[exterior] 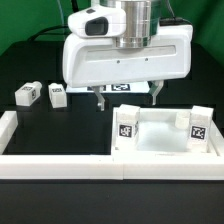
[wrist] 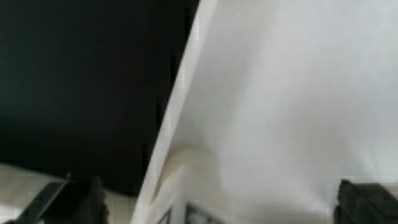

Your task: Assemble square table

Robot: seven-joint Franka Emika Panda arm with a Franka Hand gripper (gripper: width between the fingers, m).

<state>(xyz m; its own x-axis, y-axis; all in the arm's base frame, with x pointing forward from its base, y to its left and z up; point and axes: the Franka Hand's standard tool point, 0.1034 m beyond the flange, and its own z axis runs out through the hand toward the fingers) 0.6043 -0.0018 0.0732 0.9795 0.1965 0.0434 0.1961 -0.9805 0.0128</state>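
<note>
The square table's white top (exterior: 160, 143) lies at the exterior view's right, near the front rail. Two tagged legs (exterior: 127, 122) (exterior: 197, 124) stand upright at its near corners. Two more white legs (exterior: 26, 95) (exterior: 57, 96) lie loose on the black table at the left. My gripper (exterior: 127, 97) hangs open just behind the top, with nothing between its fingers. In the wrist view a blurred white surface (wrist: 302, 100) with a slanted edge fills the right part of the frame. Both dark fingertips (wrist: 80, 205) stand wide apart around my gripper (wrist: 222, 205), gripping nothing.
The marker board (exterior: 122, 89) lies under the gripper, behind the top. Long white border rails run along the front (exterior: 100, 166) and the left side (exterior: 8, 128). The arm's bulky white wrist housing (exterior: 125, 50) hides the back of the table.
</note>
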